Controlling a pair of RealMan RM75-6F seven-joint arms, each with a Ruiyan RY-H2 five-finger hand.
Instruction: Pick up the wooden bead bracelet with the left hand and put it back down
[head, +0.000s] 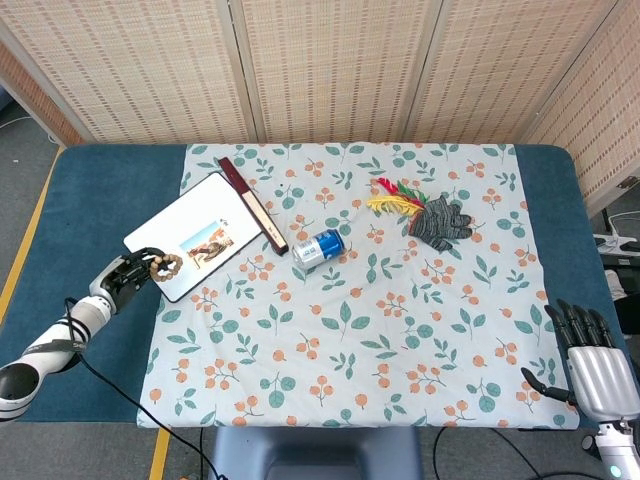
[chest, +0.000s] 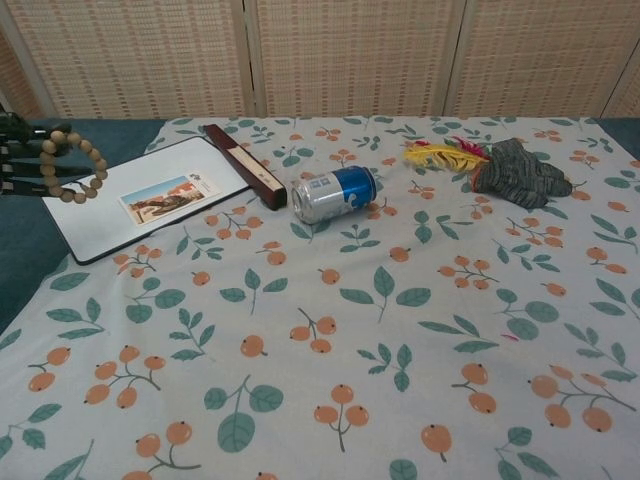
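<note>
The wooden bead bracelet (head: 165, 264) (chest: 71, 165) is a ring of tan beads, held by my left hand (head: 128, 274) (chest: 22, 160) at the left corner of the white board (head: 195, 232) (chest: 140, 215). In the chest view the ring hangs tilted from dark fingers (chest: 25, 182), low over the board's corner. Whether its beads touch the board I cannot tell. My right hand (head: 590, 362) rests at the table's near right corner, fingers apart, holding nothing.
A dark red bar (head: 252, 204) lies along the board's far edge. On the floral cloth (head: 360, 340) lie a blue can (head: 319, 247) on its side, a grey glove (head: 439, 221) and coloured feathers (head: 392, 196).
</note>
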